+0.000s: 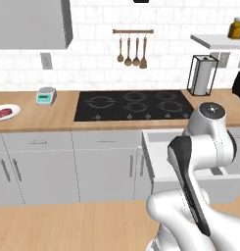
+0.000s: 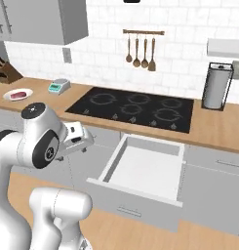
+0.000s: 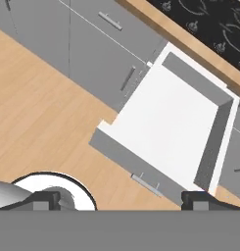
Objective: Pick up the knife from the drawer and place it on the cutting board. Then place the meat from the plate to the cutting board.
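Both base views face the drawer [image 2: 143,168] from the front; hand view looks down on it.

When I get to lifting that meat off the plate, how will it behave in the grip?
The meat is a small, thin red slab lying flat on the plate, so it will likely sag and feel light. Raw-looking, it may be slippery. Sitting so low, a grasp could nudge the shallow plate along the counter.

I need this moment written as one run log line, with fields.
pincer: open, empty, above drawer | drawer: pulled out, knife not seen | meat: on plate | phase: before grasp
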